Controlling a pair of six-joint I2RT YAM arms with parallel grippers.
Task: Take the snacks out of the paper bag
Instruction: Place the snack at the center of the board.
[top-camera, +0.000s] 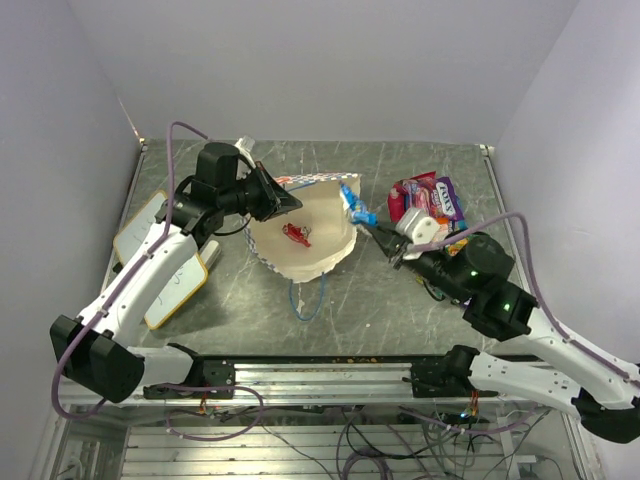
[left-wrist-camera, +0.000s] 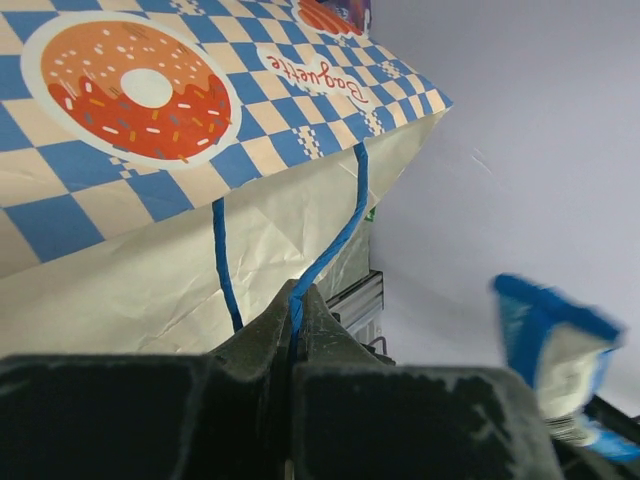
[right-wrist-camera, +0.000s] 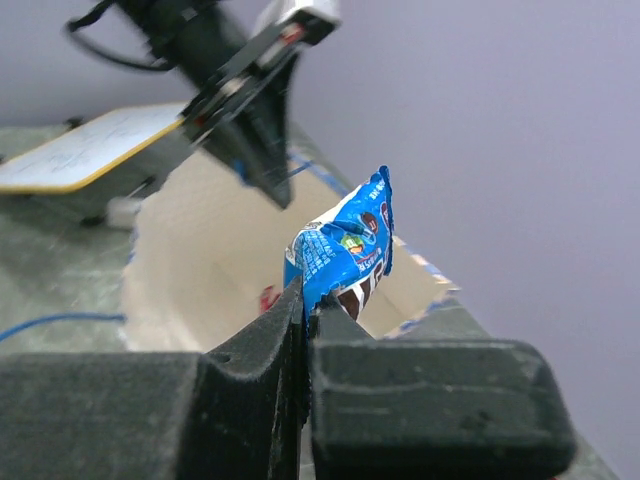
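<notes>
The paper bag (top-camera: 322, 216) lies on its side at the table's middle, mouth held open. My left gripper (top-camera: 293, 203) is shut on its thin blue cord handle (left-wrist-camera: 340, 228), lifting the checkered top edge (left-wrist-camera: 150, 150). A red snack (top-camera: 296, 234) lies inside the bag, seen also as a red snack (right-wrist-camera: 268, 297) in the right wrist view. My right gripper (top-camera: 376, 233) is shut on a blue snack packet (right-wrist-camera: 345, 255) held just past the bag's right rim; the same blue packet (top-camera: 357, 208) shows from above. Several snacks (top-camera: 428, 200), red, pink and purple, lie piled to the right.
A yellow-edged whiteboard (top-camera: 160, 255) lies at the left under the left arm. The bag's other blue cord handle (top-camera: 308, 298) trails on the table toward the near edge. Walls close the table at the back and both sides.
</notes>
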